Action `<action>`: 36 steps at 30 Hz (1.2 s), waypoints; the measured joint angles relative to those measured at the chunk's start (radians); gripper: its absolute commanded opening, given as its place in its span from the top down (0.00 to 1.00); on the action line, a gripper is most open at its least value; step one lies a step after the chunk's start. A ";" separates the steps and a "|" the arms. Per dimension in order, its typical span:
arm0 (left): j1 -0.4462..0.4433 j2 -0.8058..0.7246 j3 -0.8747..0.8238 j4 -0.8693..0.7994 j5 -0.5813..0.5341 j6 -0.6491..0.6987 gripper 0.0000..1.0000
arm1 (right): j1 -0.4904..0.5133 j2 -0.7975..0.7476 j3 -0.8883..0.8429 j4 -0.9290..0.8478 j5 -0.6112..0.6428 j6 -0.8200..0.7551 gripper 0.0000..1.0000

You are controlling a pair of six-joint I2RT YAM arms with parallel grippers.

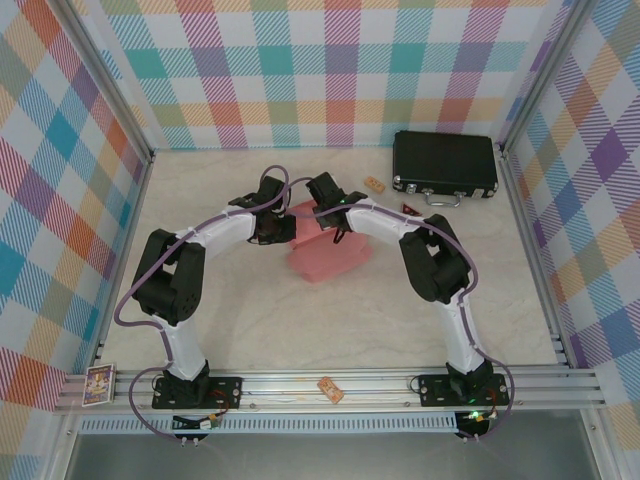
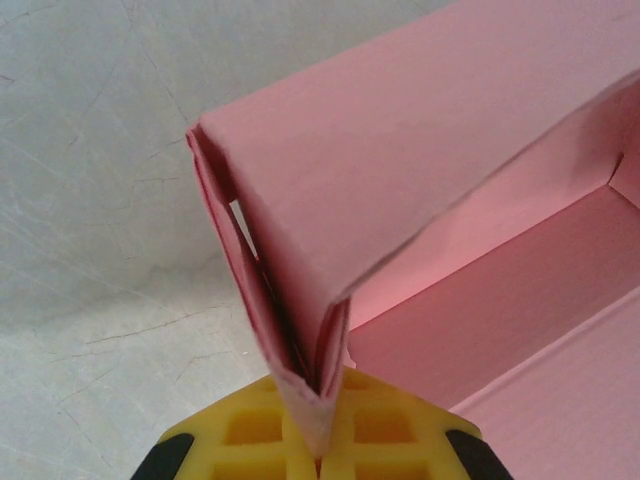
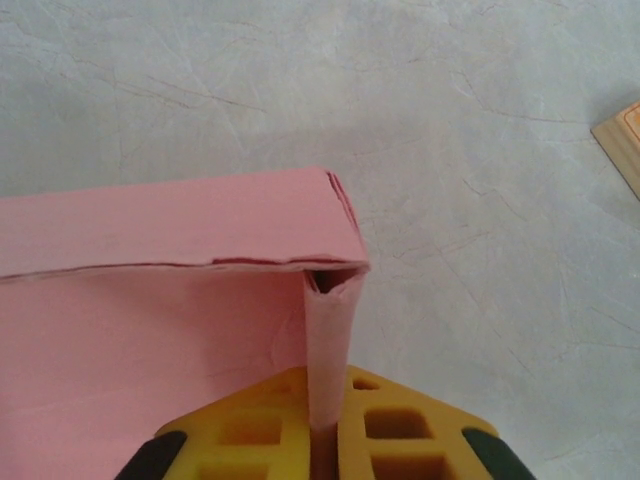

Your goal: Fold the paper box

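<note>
At the far left of the top view, a picture card [image 1: 98,385] lies on the near rail, clear of the work.

The left gripper [image 2: 318,415] is at the left end of the paper box [image 1: 335,258]. Its jaws are closed tight on a folded corner of the pink cardboard. The yellow fingers [image 2: 250,425] press against both sides of the layered flap, and the layers fan out above the pinch.

The paper box sits near the middle of the table [image 1: 250,330], between the two grippers. It is partly formed, with one long wall raised and the interior open.

The right gripper [image 3: 325,405] is at the opposite end. Its jaws are almost together, with a narrow upright corner flap caught between the yellow pads [image 3: 400,430].

A wooden tile [image 1: 375,184] lies on the table beyond the box. A black case [image 1: 445,165] with a handle rests in the far right corner, well apart from the box.
</note>
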 measured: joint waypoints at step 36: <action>-0.013 0.017 0.020 0.001 0.001 -0.001 1.00 | -0.054 -0.316 -0.274 -0.033 -0.216 0.057 0.25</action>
